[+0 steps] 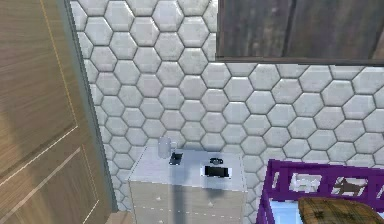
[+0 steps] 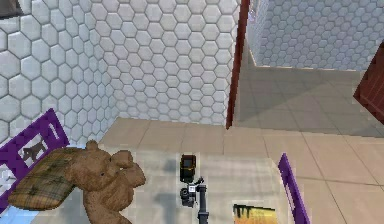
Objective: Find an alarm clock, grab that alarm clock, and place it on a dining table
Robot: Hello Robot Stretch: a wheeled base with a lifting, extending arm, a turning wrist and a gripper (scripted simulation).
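- Your end effector (image 2: 190,190) shows against the bed (image 2: 240,175). You cannot tell whether it is grasping anything or has let go.
- Right at its far end is a small dark box (image 2: 187,164). It may be the alarm clock, but it is too small to be sure.
- A teddy bear (image 2: 100,175) lies on the bed near the end effector, to its left.
- By my reading, the search looks done and the grab is unconfirmed. The carry to a dining table is all still ahead of you.

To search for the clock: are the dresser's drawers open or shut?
Shut: the white dresser shows flush drawer fronts, none pulled out.
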